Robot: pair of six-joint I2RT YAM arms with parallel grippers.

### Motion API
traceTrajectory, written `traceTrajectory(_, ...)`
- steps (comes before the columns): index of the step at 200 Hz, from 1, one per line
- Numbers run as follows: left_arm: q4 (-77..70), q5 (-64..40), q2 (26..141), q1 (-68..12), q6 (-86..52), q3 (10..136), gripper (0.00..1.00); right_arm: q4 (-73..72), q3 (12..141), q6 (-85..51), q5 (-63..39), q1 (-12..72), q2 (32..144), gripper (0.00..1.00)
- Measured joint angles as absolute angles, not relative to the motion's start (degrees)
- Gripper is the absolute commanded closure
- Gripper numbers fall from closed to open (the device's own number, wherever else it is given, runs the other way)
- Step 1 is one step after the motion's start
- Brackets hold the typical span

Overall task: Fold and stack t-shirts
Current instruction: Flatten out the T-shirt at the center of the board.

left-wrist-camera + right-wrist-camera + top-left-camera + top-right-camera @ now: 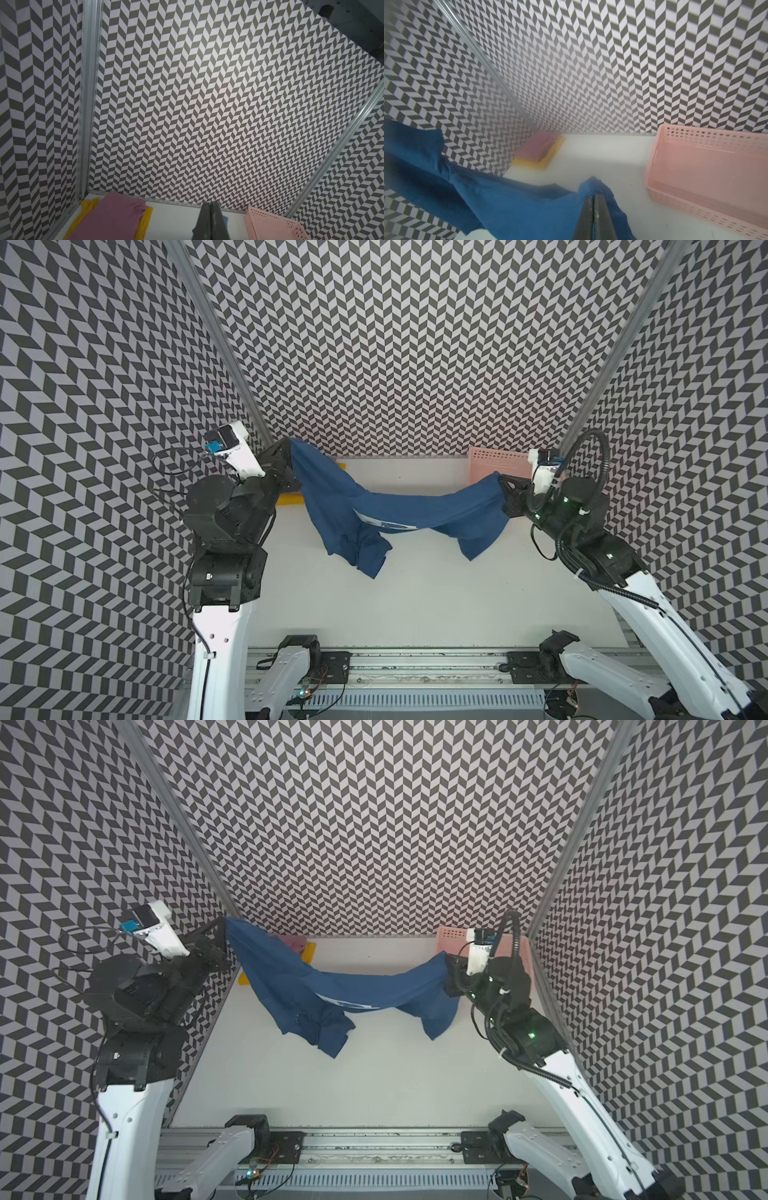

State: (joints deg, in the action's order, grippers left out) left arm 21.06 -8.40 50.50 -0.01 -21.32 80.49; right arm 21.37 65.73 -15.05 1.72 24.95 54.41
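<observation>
**Navy shirt strung between both grippers, above the table**

Near edge, bottom of both top views: metal rail with the two arm bases on it. Beyond it lies bare white table.

Mid frame: navy shirt hangs in a sagging band across the middle of the frame in both top views. It is held up at both ends. Loose folds droop low at centre-left and centre-right. I cannot tell whether they touch the table. A thin pale strip of print shows along the lower fold.

Left gripper, left of centre: jaws pressed together on one end of the navy shirt. The left wrist view shows the fingers closed flat, with a sliver of blue beside them.

Right gripper, right of centre: jaws pinched tight on the other end. The right wrist view shows cloth bunched around the closed tips.

Far side, back left corner: pink shirt lies folded on top of the yellow shirt, with yellow edges showing around it.

Far side, back right corner: pink basket stands against the chevron-patterned wall.
</observation>
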Motion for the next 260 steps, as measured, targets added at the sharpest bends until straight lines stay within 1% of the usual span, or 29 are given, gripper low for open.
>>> traceTrajectory(21,20.16,-8.25,49.95,-0.01,-21.04,80.49,1.0,19.7,66.61,-15.05,3.09,24.95,56.51,1.0)
traceTrajectory(39,18.2,-8.34,51.66,-0.01,-21.02,80.51,1.0,17.96,68.6,-15.05,3.66,24.95,63.4,1.0)
traceTrajectory(67,16.62,-9.45,58.28,-0.01,-21.1,82.19,1.0,18.48,72.99,-14.35,4.56,24.95,75.31,1.0)
traceTrajectory(80,16.14,-10.41,61.17,-0.01,-21.32,82.46,1.0,20.18,74.85,-13.96,4.51,24.95,77.43,1.0)
traceTrajectory(94,17.06,-11.07,62.43,-0.01,-21.28,83.29,1.0,21.93,76.73,-13.67,4.12,24.97,77.03,1.0)
traceTrajectory(113,19.33,-11.38,62.37,-0.01,-20.43,88.05,1.0,22.44,77.25,-13.47,3.57,25.41,72.29,1.0)
traceTrajectory(128,19.81,-11.4,60.27,-0.03,-19.46,92.49,1.0,22.83,76.03,-13.43,3.31,25.74,64.73,1.0)
traceTrajectory(157,20.49,-11.4,50.96,-0.8,-17.8,98.41,1.0,24.71,74.28,-13.26,3.49,25.85,47.79,1.0)
traceTrajectory(186,23.38,-11.25,42.39,-1.96,-16.03,104.49,1.0,28.29,76.05,-13.69,3.2,25.87,35.27,1.0)
traceTrajectory(216,26.72,-10.55,37.17,-4.1,-14.59,109.12,1.0,33.47,78.26,-14.81,2.2,25.87,29.45,1.0)
traceTrajectory(260,28.29,-10.61,35.09,-5.61,-14.61,107.98,1.0,40.29,77.97,-15.88,1.83,25.87,28.82,1.0)
